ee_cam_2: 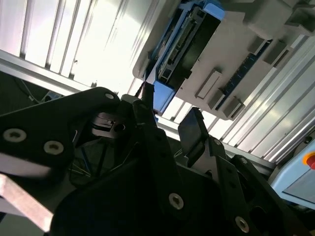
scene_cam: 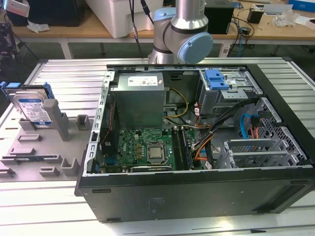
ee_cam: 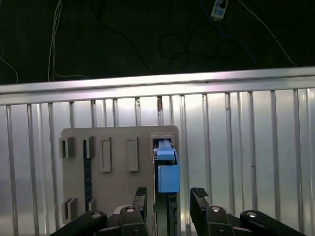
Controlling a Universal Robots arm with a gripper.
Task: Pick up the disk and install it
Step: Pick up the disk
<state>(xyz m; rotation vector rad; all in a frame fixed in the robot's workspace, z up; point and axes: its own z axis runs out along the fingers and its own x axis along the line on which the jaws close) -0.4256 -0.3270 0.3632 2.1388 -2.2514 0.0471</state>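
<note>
First wrist view is showing the claw [ee_cam: 170, 196] hanging spread and empty, the blue-railed silver metal disk [ee_cam: 167, 178] standing ahead of its gap; misaligned closing risks tipping it.

Open computer case [scene_cam: 197, 196] on a slatted table [scene_cam: 74, 73]
We see a grey power supply [scene_cam: 138, 101] beside the green motherboard [scene_cam: 142, 147] inside; a grey fixture plate [scene_cam: 49, 147] lies at the exterior view's left.

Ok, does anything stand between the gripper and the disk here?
Nothing visible does. In the first wrist view the open gripper faces the disk, which stands on edge in its slot of the grey fixture, and the gap between them is clear. No cable or other part crosses it.
</note>
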